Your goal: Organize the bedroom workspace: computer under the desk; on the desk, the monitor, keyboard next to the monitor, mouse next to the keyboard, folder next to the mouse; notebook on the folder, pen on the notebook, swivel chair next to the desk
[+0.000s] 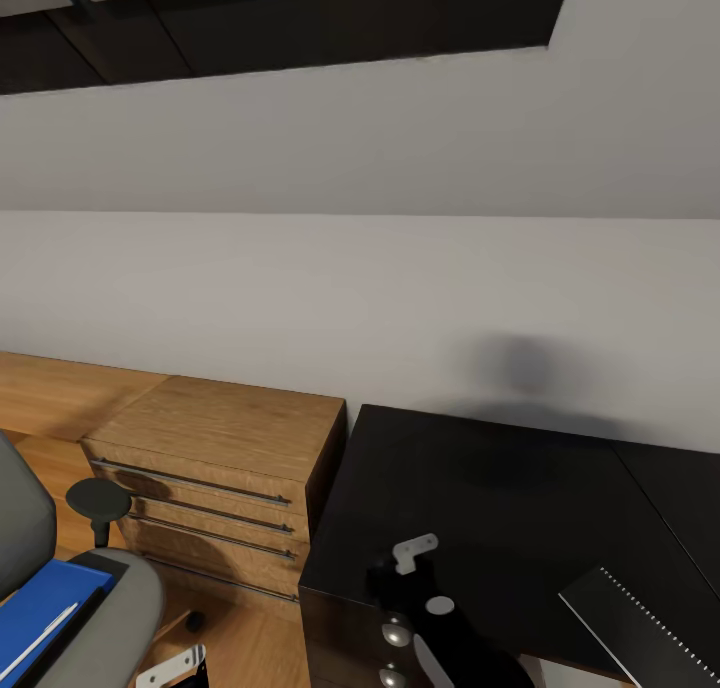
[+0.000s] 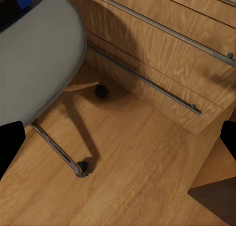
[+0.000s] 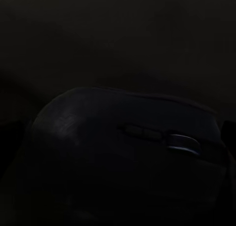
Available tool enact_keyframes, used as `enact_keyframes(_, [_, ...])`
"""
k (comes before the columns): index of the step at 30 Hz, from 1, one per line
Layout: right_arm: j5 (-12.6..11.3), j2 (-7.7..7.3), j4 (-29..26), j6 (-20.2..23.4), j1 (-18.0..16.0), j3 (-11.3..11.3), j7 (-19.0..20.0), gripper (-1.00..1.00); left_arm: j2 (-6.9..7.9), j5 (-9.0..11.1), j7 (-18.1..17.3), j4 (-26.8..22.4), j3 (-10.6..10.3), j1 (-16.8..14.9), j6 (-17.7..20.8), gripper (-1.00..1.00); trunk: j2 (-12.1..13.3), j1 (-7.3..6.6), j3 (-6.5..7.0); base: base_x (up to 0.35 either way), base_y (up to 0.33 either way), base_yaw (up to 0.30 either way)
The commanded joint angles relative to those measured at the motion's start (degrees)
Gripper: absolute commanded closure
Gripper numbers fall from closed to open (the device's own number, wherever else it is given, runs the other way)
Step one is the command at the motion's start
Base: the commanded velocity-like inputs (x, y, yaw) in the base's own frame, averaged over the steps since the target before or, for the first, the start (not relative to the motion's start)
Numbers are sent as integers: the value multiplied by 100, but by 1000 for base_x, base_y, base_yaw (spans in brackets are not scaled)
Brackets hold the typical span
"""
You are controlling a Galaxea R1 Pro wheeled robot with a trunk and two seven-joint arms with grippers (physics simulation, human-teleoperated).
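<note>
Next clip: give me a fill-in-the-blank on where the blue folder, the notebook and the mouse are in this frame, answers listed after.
1. The flat bright blue folder lies on the seat of the grey ____.
2. The dark notebook with white binding dots rests on the matte ____ desk top.
3. The wooden cabinet beside the desk has long metal ____ across its drawers.
4. Close before the right wrist camera sits a dark computer ____.

Missing words: chair; black; handles; mouse

Blue folder (image 1: 40, 600) on grey swivel chair (image 1: 110, 618) seat.

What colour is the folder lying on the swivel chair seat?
Bright blue; the folder shows best in the head view, on the grey swivel chair.
</note>
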Motion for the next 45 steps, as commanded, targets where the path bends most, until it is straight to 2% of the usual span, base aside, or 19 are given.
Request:
enact_keyframes(1, [-57, 7, -7, 29, -6, 21, -53, -100, -1, 45, 15, -10, -1, 2, -2, -100, -4, 1, -5, 0, 0, 0])
enact_keyframes(13, [-56, 63, -7, 165, -6, 14, -36, -100, -6, 45, 15, -10, -1, 2, -2, -100, -4, 1, -5, 0, 0, 0])
enact_keyframes(14, [-55, 63, -7, 165, -6, 14, -36, 100, -6, 45, 15, -10, -1, 2, -2, -100, -4, 1, -5, 0, 0, 0])
enact_keyframes(45, [-51, 64, -55, 112, -6, -4, -78, 100, -1, 52, 15, -9, -1, 2, -2, -100, -4, 1, -5, 0, 0, 0])
